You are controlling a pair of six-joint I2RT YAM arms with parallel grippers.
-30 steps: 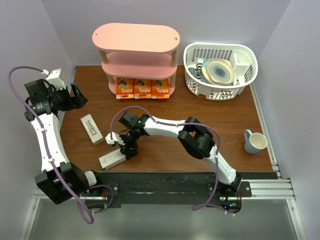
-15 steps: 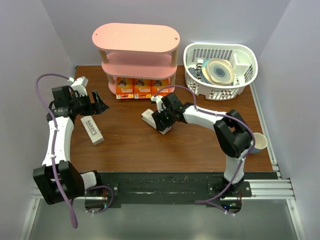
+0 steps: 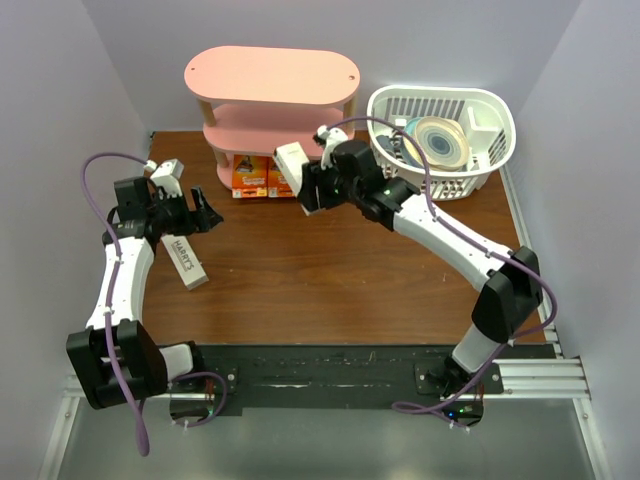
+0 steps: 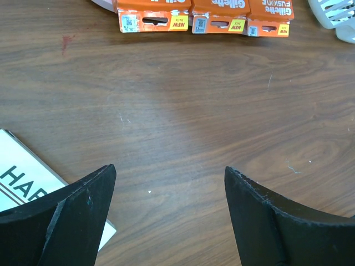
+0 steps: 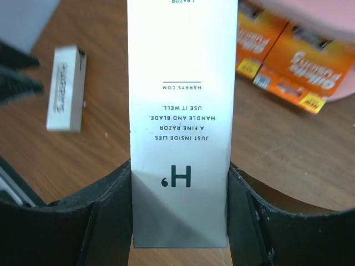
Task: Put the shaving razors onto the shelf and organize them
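Clamping slim whitish-grey cardboard box in right gripper, just before pink three-tier oval-boarded shelf; holding left gripper jaws apart, empty, leftward of shelf.

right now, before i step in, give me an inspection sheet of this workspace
surface: brown wooden table, fine scratches, one small reddish mark
job's things: pink shelf, top board bare; three orange packs in a row at its base; one grey box flat on the table; second grey box held up close to the shelf
clutter: white basket holding round dishes, right of the shelf
grippers: left gripper jaws open, empty, over the table beside the flat box; right gripper jaws shut on the second grey box
cables: purple cables looped along both arms
surroundings: pale walls on three sides; metal rail at the near edge
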